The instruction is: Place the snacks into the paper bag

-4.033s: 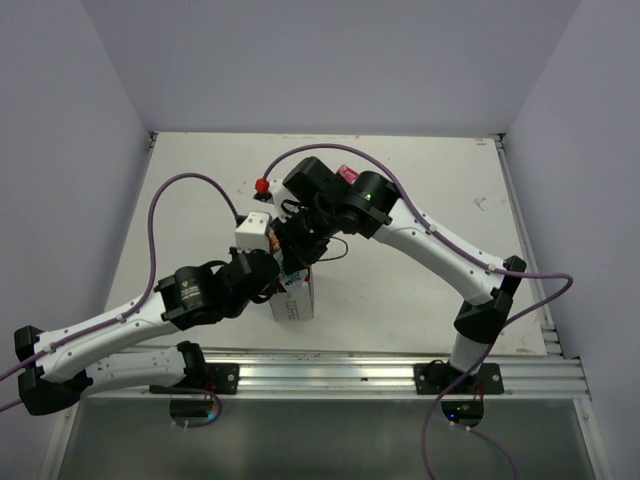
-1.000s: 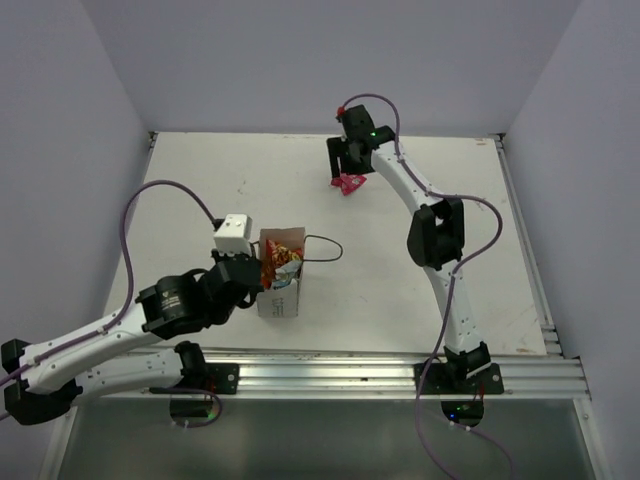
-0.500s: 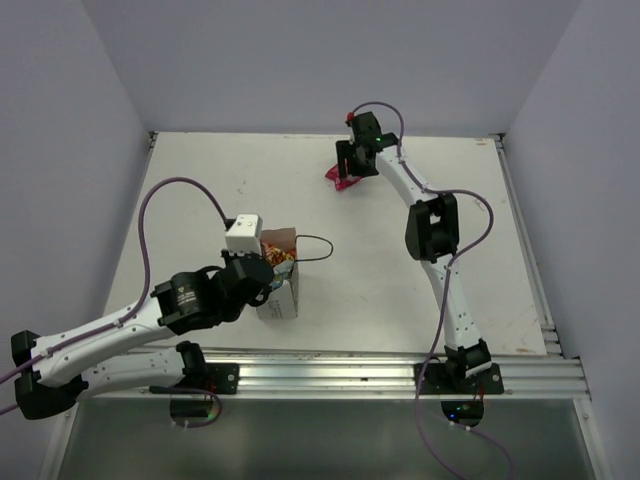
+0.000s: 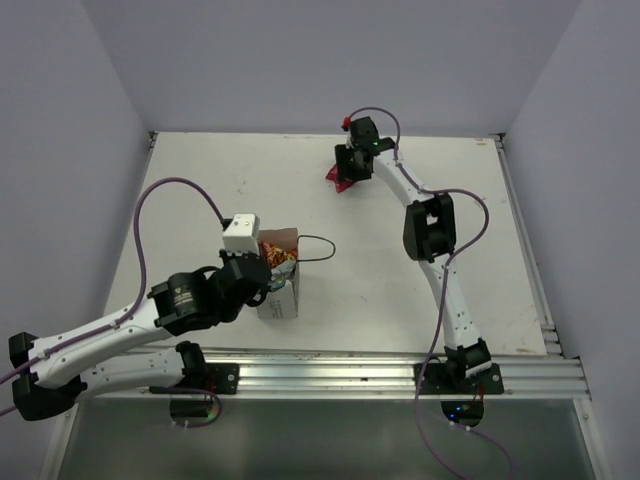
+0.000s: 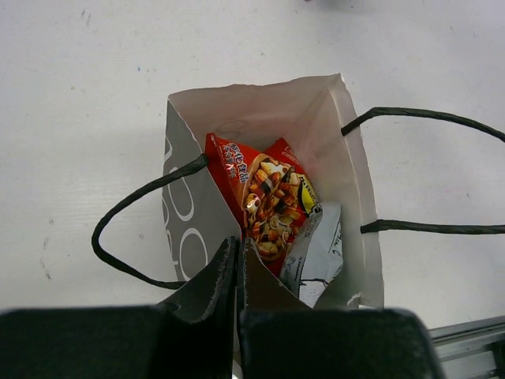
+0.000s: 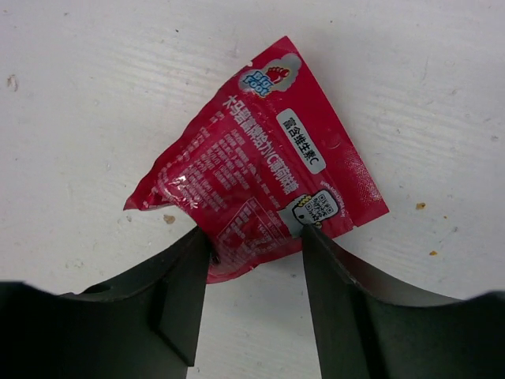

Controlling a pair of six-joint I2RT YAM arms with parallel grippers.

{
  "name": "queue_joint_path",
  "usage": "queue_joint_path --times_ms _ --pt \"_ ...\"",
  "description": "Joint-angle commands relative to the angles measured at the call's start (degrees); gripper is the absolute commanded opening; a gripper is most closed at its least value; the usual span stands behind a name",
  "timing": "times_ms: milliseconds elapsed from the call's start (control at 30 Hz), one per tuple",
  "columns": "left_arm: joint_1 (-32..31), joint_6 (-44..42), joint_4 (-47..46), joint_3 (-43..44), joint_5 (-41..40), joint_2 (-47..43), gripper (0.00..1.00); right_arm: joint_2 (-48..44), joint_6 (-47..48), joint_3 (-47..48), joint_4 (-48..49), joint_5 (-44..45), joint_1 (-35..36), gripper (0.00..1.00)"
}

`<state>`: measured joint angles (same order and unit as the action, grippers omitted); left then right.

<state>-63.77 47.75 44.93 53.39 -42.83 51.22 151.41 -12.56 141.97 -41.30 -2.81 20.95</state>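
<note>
The white paper bag [image 4: 282, 298] stands near the table's front left with its mouth open. My left gripper [image 5: 238, 251] is shut on the bag's near wall [image 5: 189, 205]; in the top view the left gripper [image 4: 262, 276] sits at the bag's left rim. Inside the bag lie a red-orange snack [image 5: 264, 201] and a pale blue-clear snack [image 5: 317, 253]. At the far side of the table a small magenta snack [image 6: 252, 174] lies flat. My right gripper [image 6: 256, 237] is open, with a fingertip at each side of that packet's near edge.
The bag's black loop handles [image 5: 426, 118] hang out to its sides, one sticking out above the table to the right [image 4: 318, 240]. The right arm [image 4: 430, 225] is stretched far across the table toward the back wall.
My right gripper has come down onto the magenta snack and its jaws have narrowed round it. The left gripper keeps its hold on the bag, which shifted slightly.
</note>
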Motion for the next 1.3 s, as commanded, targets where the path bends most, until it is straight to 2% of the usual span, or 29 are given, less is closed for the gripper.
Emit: queue_joint_path --times_ms 0,67,100,167,367,633,733,867,1100,1267 --pt "-0.1 2.6 -1.5 2.4 -1.0 -1.7 0.00 1.6 0.2 -0.3 1.0 -1.7 0.1 0.51" --pt "-0.1 2.7 -1.4 2.4 -1.4 -2.1 0.00 2.1 0.5 -1.0 0.9 -1.1 0.1 0.39" --pt "-0.1 2.7 -1.4 2.5 -1.4 -2.2 0.00 2.1 0.8 -1.2 0.3 -0.7 0.0 0.20" --pt "-0.1 3.0 -1.4 2.5 -1.4 -2.4 0.00 1.4 1.0 -2.0 -0.2 0.9 0.0 0.00" --pt "-0.1 2.8 -2.4 1.1 -1.0 -2.7 0.00 -6.6 1.7 -7.7 -1.1 -0.6 0.1 0.00" --pt "-0.1 3.1 -3.5 -2.1 -0.7 -5.6 0.00 -34.9 2.1 -24.0 -1.5 -9.1 3.2 0.00" --pt "-0.1 3.4 -2.9 -3.0 -0.9 -6.7 0.00 -43.3 3.0 -26.6 -5.6 -9.9 9.7 0.00" --pt "-0.1 3.4 -2.7 -4.3 -0.2 -7.9 0.00 -50.1 3.3 -27.7 -12.0 -8.8 17.6 0.00" --pt "-0.1 2.9 -2.9 -5.8 0.1 -10.0 0.00 -53.2 -0.5 -27.6 -19.1 -10.6 28.3 0.00" --pt "-0.1 2.6 -3.0 -6.5 -0.4 -11.1 0.00 -52.6 -1.5 -29.9 -19.5 -10.4 33.9 0.00"
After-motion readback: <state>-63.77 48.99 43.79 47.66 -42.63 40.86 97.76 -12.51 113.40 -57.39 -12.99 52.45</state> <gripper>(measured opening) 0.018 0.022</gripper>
